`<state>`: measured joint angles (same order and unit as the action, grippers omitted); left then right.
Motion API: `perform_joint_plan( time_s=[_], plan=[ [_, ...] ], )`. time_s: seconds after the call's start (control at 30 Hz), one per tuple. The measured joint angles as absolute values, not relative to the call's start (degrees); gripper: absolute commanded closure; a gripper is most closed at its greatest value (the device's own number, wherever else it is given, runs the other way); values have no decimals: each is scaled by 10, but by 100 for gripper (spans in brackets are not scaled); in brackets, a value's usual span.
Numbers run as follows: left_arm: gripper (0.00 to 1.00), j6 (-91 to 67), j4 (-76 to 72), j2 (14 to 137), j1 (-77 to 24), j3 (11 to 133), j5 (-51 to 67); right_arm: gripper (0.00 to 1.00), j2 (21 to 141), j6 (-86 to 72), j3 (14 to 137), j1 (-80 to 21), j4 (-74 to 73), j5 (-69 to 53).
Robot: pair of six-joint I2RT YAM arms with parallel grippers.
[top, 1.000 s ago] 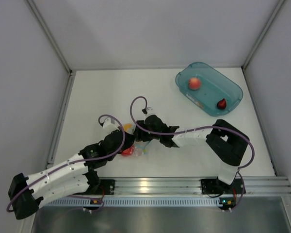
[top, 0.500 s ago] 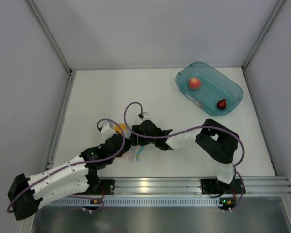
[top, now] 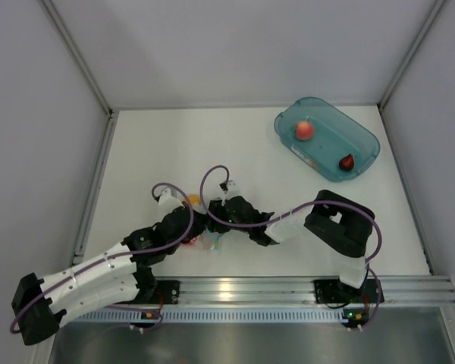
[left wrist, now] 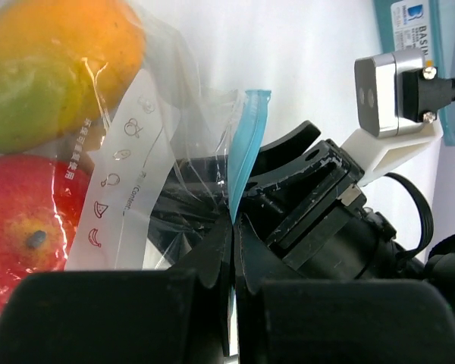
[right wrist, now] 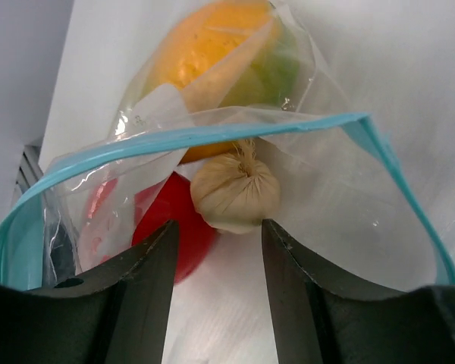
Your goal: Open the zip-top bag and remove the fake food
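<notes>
**Q:** Quick desc pls, where's the zip-top bag?

**A:** Top cam: I see the zip-top bag (top: 214, 241) lying on the white table (top: 174, 144), abt 7 o'clock from table centre. It's mostly hidden under my two wrists, which meet over it. The teal tub (top: 327, 148) sits well apart, twd 2 o'clock.

**Q:** Fingers?

**A:** Left wrist cam: my left fingers (left wrist: 212, 258) are pressed together, pinching the bag's teal zip strip (left wrist: 245, 144), which stands up twd 12 o'clock. Right wrist cam: my right fingers (right wrist: 148, 288) are spread w/ nothing between them. The strip arcs across just ahead of them. The mouth is parted wide.

**Q:** Fake food?

**A:** Right wrist cam, behind the clear film: a yellow-orange mango (right wrist: 212, 53) at 12 o'clock and a red apple at 8 o'clock, just beside the mango. A beige garlic-like bulb (right wrist: 235, 193) sits mid-frame under the strip's arc. It's in the bag. Top cam, in the tub: a pinkish peach ball (top: 304, 130) at the 10 o'clock end and a dark red piece (top: 347, 161) at the 4 o'clock end, apart from each other.
</notes>
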<state>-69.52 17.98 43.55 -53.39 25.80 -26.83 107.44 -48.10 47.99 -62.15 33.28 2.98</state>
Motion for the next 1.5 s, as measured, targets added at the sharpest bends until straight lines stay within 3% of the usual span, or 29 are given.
perform_joint_plan(
  time_s=[0.37, 0.87, 1.27, 1.5],
  plan=[
    [100, -695, 165, 472, -527, 276, -283, 32, 1066, -490, 496, -621, 276, 84],
    [100, -705, 109, 487, -522, 269, -261, 36, 1047, -506, 477, -621, 252, 191],
    [100, -718, 29, 524, -530, 314, -160, 37, 866, -408, 463, -614, 39, 335],
    [100, -718, 3, 524, -540, 317, -138, 40, 828, -337, 493, -576, -85, 342]
  ],
)
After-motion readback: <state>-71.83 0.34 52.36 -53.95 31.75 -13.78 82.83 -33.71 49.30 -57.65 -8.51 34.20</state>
